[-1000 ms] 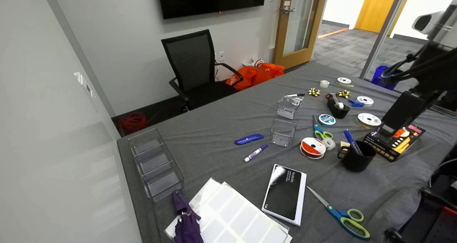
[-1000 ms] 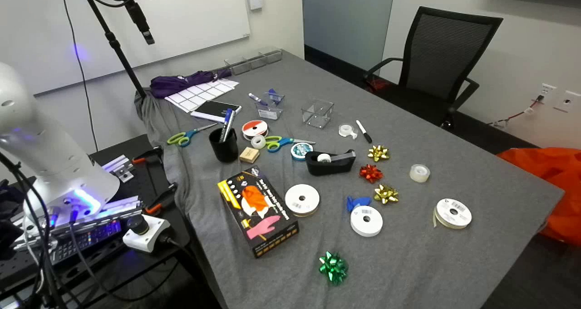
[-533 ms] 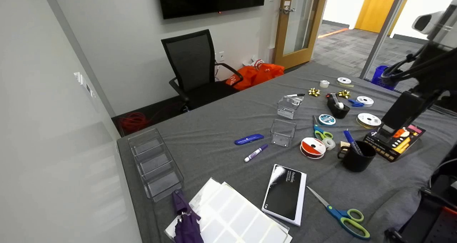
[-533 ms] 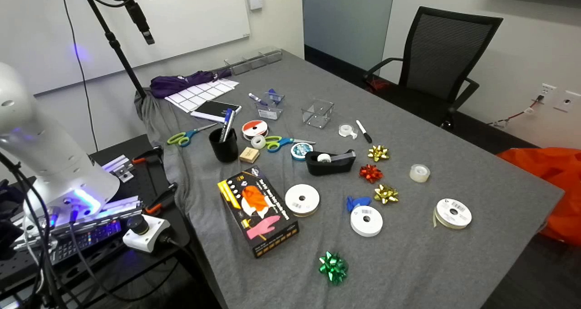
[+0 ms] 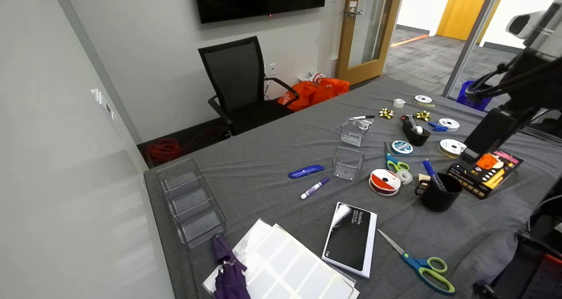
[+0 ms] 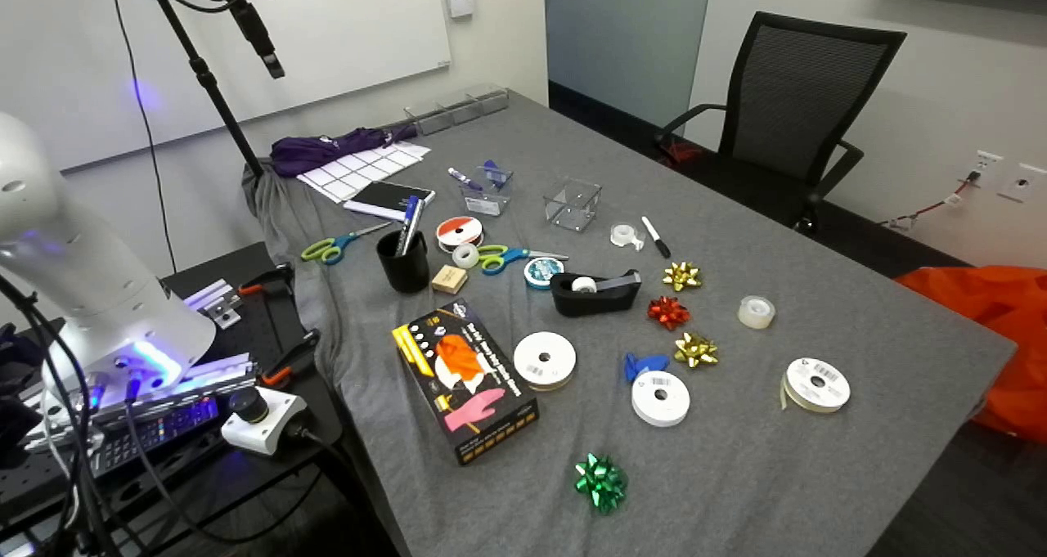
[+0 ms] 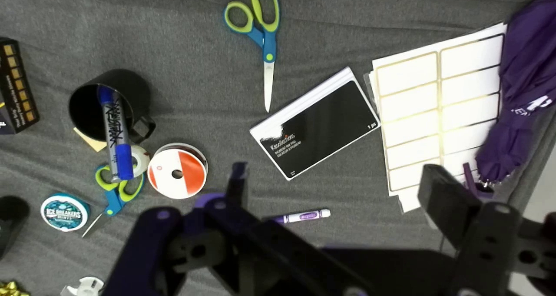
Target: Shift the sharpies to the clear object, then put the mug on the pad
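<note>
At least two grey, blue-capped sharpies stand in the black mug. The wrist view shows the sharpies leaning out of the tilted-looking mug, left of my gripper. The pad, black with a white edge, lies flat ahead of the fingers; it also shows in an exterior view. Two small clear containers stand beyond the pad; I cannot tell which is the clear object. My gripper is open and empty, high above the table; its body shows at right in an exterior view.
A white-purple marker and a blue item lie beside the nearer clear container. Scissors, a red-white ribbon spool and a glove box surround the mug. Label sheets and a purple umbrella lie beside the pad.
My gripper has shifted slightly, leftward in one exterior view and rightward in another. The mug, sharpies, pad and clear containers have not moved.
</note>
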